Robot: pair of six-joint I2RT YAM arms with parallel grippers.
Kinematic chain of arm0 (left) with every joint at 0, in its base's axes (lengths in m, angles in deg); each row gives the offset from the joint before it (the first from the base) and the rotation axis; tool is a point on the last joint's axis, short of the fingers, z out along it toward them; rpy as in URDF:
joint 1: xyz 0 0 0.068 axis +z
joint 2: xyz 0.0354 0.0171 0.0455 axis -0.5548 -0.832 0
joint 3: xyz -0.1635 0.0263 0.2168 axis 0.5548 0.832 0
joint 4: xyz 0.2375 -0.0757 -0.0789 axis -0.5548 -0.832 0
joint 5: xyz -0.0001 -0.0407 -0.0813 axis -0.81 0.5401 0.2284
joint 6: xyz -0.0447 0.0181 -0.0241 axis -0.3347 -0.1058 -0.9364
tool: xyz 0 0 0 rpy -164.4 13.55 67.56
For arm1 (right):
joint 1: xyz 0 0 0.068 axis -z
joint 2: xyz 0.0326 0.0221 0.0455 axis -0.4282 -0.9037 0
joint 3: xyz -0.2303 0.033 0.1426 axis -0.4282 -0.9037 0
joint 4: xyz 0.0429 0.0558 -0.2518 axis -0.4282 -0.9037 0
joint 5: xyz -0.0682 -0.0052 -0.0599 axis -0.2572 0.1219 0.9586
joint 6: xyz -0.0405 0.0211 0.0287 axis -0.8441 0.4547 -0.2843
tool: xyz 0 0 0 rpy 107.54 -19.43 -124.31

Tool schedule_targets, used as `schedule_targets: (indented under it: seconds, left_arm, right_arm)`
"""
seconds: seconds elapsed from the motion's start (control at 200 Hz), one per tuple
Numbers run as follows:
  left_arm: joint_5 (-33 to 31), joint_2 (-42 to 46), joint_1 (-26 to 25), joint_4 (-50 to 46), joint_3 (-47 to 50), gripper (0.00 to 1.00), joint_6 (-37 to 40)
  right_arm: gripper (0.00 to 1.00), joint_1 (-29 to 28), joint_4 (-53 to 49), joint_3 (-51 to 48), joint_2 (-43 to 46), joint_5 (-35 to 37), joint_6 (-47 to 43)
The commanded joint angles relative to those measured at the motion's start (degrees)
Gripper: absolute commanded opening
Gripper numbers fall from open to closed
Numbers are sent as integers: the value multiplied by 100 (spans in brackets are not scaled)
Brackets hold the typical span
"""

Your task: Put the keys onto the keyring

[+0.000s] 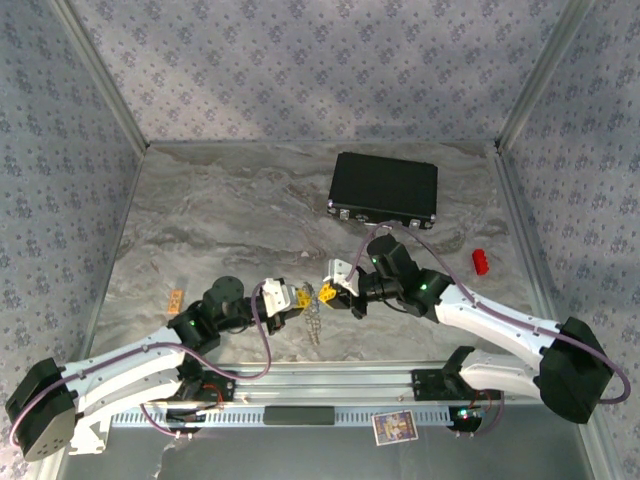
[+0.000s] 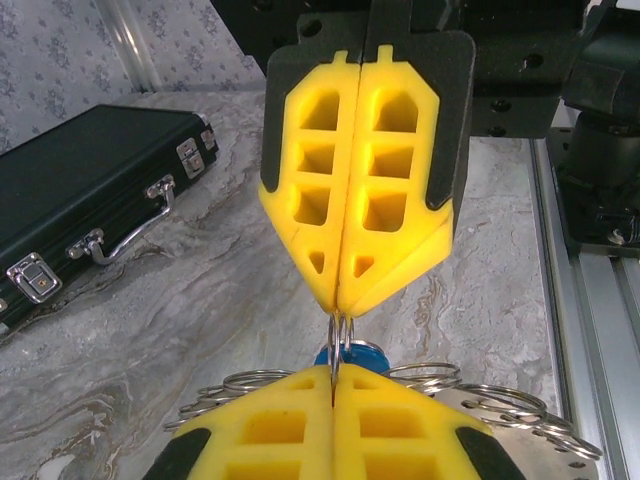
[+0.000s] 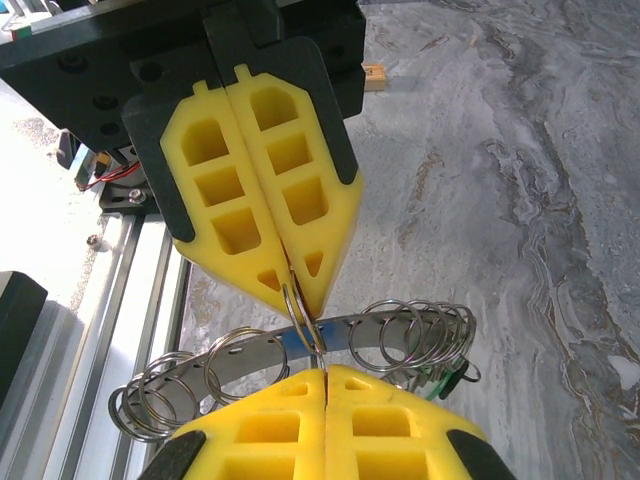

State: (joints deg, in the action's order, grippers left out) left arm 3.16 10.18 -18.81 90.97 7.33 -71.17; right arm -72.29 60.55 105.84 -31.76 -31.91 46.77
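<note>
The keyring [image 3: 365,335] hangs in the air over the near edge of the surface, about midway along it, a grey band crowded with loops. The blue key [image 2: 352,352] shows just behind the point where the fingers meet. A sliver of green [image 3: 443,383] low among the loops I take for the green key, though too little shows to be sure.

A small wire loop [image 3: 298,312] sits at the centre of it all. My left fingers [image 2: 305,395] are closed on one side of it and my right fingers [image 3: 300,392] on the other, tip to tip. I cannot tell whether this loop belongs to the keyring or to the blue key.

What worries me is that both pairs pinch the same thin wire. If I draw the arms apart or twist, the loop may slip from one pair, and the whole bundle swings or drops. It hangs just beside the metal rail at the near edge, so a fall could land it in the rail's slots, awkward to reach. The foam tips also hide the loop's gap, so I could thread blind and miss.

The black case [image 1: 385,188] lies well apart, toward the far edge
</note>
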Motion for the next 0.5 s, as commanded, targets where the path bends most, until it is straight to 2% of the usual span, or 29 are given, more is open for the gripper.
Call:
schedule_targets:
  seconds: [0.0, 0.255, 0.335, 0.4, 0.495]
  left_arm:
    - [240, 136, -5, 578, -10, 0, -24]
    - [233, 75, -10, 570, -10, 0, -4]
    - [231, 74, -10, 562, -10, 0, -4]
    - [229, 63, -13, 548, -3, 0, -4]
    - [239, 54, -8, 573, 0, 0, -10]
  right_arm:
    - [0, -3, -68, 39, -158, 23, 18]
    - [0, -44, 79, 1, -160, -41, 49]
    - [17, -30, 200, -86, -30, 2, 82]
    - [22, -30, 269, -141, 75, -44, 84]
    - [23, -35, 319, -140, 109, -143, 91]
